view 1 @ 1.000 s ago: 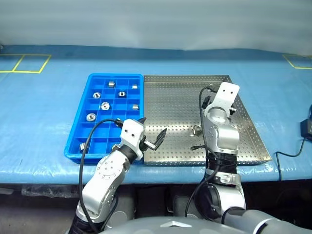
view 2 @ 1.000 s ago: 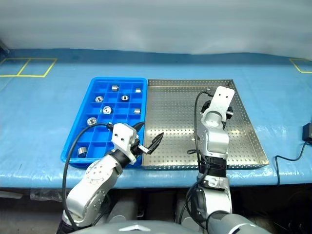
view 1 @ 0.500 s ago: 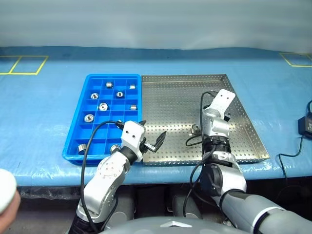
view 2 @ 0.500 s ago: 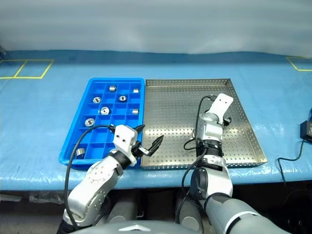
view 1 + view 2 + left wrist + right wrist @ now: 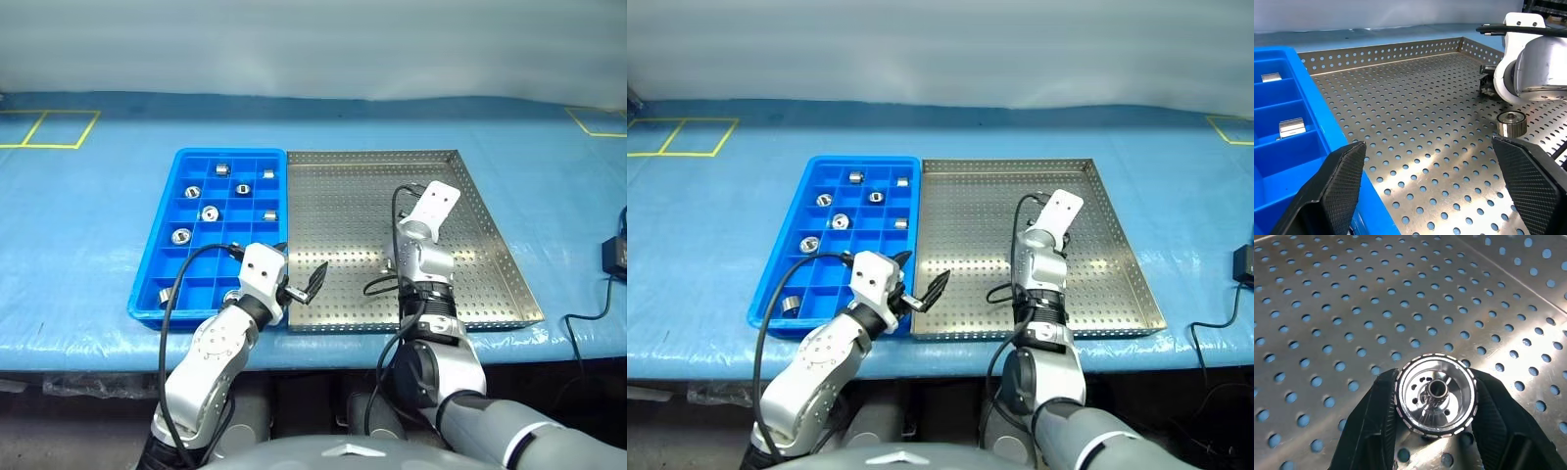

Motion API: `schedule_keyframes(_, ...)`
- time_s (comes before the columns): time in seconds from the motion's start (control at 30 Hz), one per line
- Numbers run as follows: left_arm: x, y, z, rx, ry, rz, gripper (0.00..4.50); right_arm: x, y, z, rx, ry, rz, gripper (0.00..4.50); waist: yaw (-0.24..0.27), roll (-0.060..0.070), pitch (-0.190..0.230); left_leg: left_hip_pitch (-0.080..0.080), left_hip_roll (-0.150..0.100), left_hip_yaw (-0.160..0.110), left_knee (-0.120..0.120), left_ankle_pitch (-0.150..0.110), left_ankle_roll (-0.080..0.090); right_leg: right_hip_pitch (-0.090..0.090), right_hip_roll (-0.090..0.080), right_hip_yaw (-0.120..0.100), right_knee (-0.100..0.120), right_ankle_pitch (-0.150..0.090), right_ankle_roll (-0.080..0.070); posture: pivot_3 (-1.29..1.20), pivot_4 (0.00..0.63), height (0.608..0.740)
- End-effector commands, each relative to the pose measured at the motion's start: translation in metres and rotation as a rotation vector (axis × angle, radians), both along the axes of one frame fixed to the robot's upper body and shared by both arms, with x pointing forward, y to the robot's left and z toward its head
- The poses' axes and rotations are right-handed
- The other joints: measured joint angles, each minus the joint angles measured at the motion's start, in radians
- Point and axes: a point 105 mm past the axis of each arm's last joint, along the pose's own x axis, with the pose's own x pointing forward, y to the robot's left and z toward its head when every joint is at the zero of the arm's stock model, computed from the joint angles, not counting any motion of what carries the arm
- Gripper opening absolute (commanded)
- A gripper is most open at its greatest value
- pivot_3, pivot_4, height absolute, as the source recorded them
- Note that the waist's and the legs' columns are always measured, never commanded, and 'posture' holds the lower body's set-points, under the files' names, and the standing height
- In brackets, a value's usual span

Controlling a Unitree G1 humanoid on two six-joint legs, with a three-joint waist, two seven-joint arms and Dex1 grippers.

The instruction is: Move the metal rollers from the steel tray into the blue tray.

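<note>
My right gripper [image 5: 1435,382] is shut on a shiny metal roller [image 5: 1435,394], held close over the perforated floor of the steel tray [image 5: 338,206]. A second roller [image 5: 393,260] lies on that floor beside my right arm [image 5: 423,257]. In the left wrist view the same roller [image 5: 1511,123] lies ahead. The blue tray [image 5: 230,152] stands to the left of the steel tray, and several rollers such as one [image 5: 209,212] sit in its cells. My left gripper [image 5: 300,264] hangs open and empty where the two trays meet, near their front edge.
Both trays rest on a pale blue table cover [image 5: 88,215]. Yellow tape squares mark its far left [image 5: 49,127] and far right [image 5: 598,119]. A black box with a cable [image 5: 615,257] lies at the right edge. The table's front edge runs just below the trays.
My right hand has sunk toward the steel tray floor and its gripper has shut on a roller. The left arm has kept still. A pale shape at the lower left half a second ago is gone.
</note>
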Motion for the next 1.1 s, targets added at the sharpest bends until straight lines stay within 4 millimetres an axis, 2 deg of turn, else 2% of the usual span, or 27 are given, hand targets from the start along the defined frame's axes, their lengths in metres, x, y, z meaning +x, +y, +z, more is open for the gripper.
schedule_keyframes(0.03,0.001,0.005,0.017,-0.009,-0.081,0.039,4.50,0.008,0.033,0.054,-0.079,-0.173,0.215,1.71,-0.001,0.001,0.001,0.000,0.000,0.000,0.000,0.000,0.000,0.000,0.000,0.000,0.000,0.000,0.000,0.16,0.150,0.740)
schedule_keyframes(0.13,0.006,0.018,0.017,0.015,-0.108,0.133,4.50,0.004,0.076,0.081,-0.118,-0.253,0.474,1.71,-0.001,0.001,0.001,-0.001,0.001,0.000,0.000,0.000,0.000,-0.002,0.001,0.000,0.000,0.000,0.000,0.16,0.150,0.740)
schedule_keyframes(0.23,0.008,0.036,0.016,0.016,-0.115,0.247,4.50,-0.008,0.125,0.095,-0.105,-0.282,0.746,1.71,0.003,0.001,0.001,-0.001,0.002,0.000,-0.001,0.000,0.000,-0.002,0.002,0.000,0.000,0.000,-0.001,0.19,0.150,0.740)
schedule_keyframes(0.33,0.006,0.057,0.012,0.004,-0.107,0.363,4.50,-0.023,0.166,0.104,-0.112,-0.314,0.951,1.71,0.011,0.001,0.001,-0.001,0.003,0.000,-0.002,0.000,0.000,-0.003,0.002,0.000,0.000,-0.001,-0.001,0.21,0.150,0.740)
schedule_keyframes(0.43,0.000,0.071,0.009,0.004,-0.099,0.434,4.50,-0.037,0.205,0.108,-0.037,-0.365,1.157,1.71,0.025,0.001,0.001,-0.002,0.003,0.000,-0.002,0.000,0.000,-0.004,0.002,0.000,0.000,-0.001,-0.001,0.26,0.150,0.740)
schedule_keyframes(0.57,-0.009,0.084,0.007,0.028,-0.095,0.498,4.50,-0.055,0.241,0.109,0.031,-0.415,1.380,1.71,0.047,0.000,0.001,-0.004,0.002,0.000,-0.002,0.000,0.000,-0.005,0.001,-0.001,-0.001,-0.001,-0.001,0.32,0.150,0.740)
schedule_keyframes(0.77,-0.018,0.090,0.005,0.031,-0.084,0.541,4.50,-0.055,0.257,0.091,0.051,-0.371,1.439,1.71,0.083,-0.001,0.001,-0.004,0.002,0.000,-0.002,-0.001,-0.001,-0.005,0.001,-0.001,-0.002,-0.001,-0.001,0.38,0.150,0.740)
schedule_keyframes(0.87,-0.020,0.090,0.004,0.024,-0.080,0.544,4.50,-0.056,0.260,0.074,0.065,-0.317,1.462,1.71,0.096,-0.001,0.001,-0.005,0.002,0.000,-0.002,-0.001,-0.001,-0.010,0.001,-0.002,-0.002,-0.001,-0.001,0.38,0.150,0.740)
schedule_keyframes(1.0,-0.021,0.087,0.003,0.017,-0.077,0.527,4.50,-0.052,0.257,0.054,0.061,-0.254,1.442,1.71,0.112,-0.001,0.001,-0.008,0.002,0.001,-0.003,-0.001,-0.002,-0.010,0.001,-0.002,-0.002,-0.001,-0.001,0.37,0.150,0.740)
schedule_keyframes(1.07,-0.019,0.084,0.003,0.011,-0.078,0.512,4.50,-0.046,0.248,0.045,0.064,-0.224,1.392,1.71,0.116,-0.001,0.001,-0.009,0.002,0.001,-0.003,-0.001,-0.002,-0.011,0.001,-0.002,-0.002,-0.001,-0.001,0.36,0.150,0.740)
schedule_keyframes(1.1,-0.019,0.083,0.003,0.010,-0.078,0.503,4.50,-0.043,0.244,0.043,0.068,-0.218,1.370,2.46,0.117,-0.001,0.001,-0.010,0.002,0.001,-0.003,-0.001,-0.002,-0.011,0.001,-0.002,-0.002,-0.001,-0.001,0.35,0.150,0.740)
